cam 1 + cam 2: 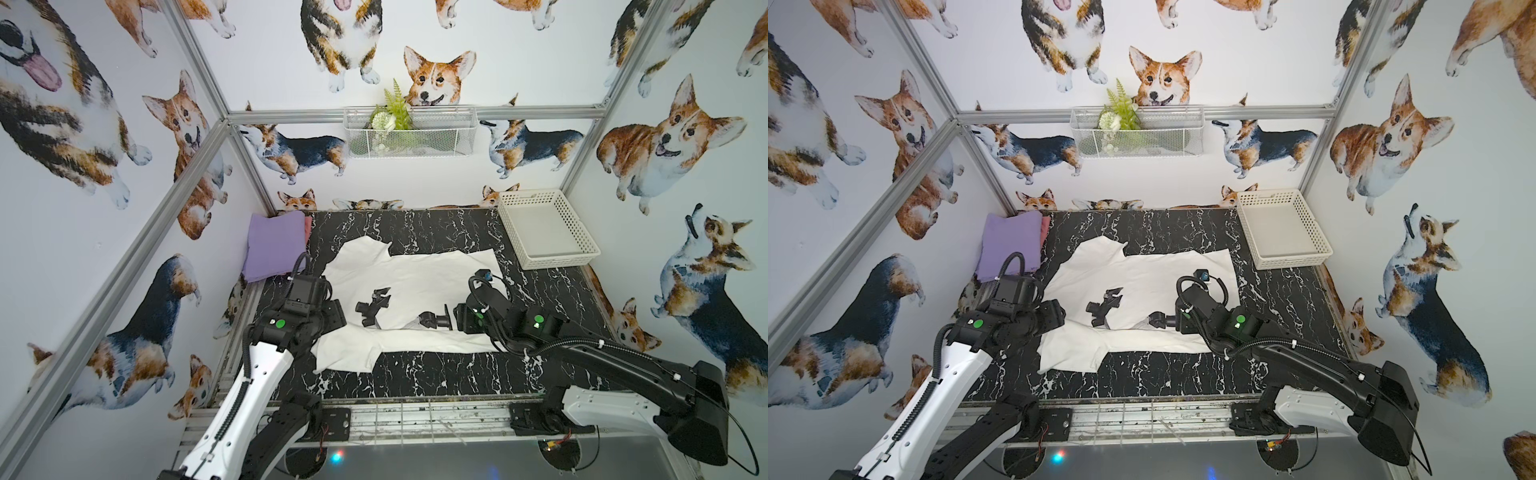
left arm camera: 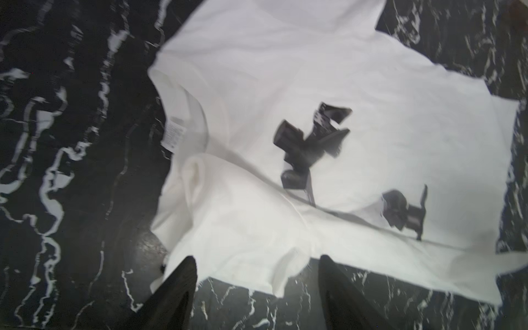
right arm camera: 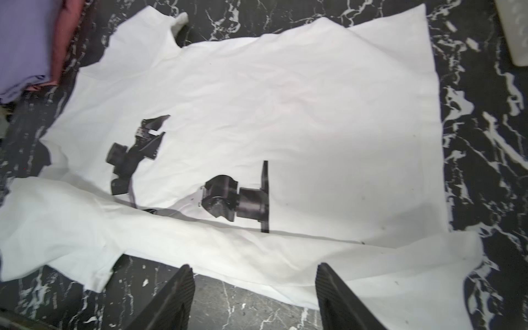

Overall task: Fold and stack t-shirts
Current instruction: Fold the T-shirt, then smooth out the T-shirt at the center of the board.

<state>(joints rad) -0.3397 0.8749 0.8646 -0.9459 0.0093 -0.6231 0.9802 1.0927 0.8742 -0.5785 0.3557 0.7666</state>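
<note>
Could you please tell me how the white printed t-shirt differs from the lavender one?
The white cloth t-shirt with a black robot-arm print lies spread open, only its near edge folded over; the plain lavender cloth t-shirt is a compact folded bundle. The white one covers far more area than the lavender. Both are soft cloth.

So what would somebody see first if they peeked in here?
Probably the big white t-shirt with the black robot-arm print, spread in the middle of the black marble table with its near edge folded over. Next, the corgi dogs all over the walls, and the folded lavender t-shirt in the table's far left corner.
</note>
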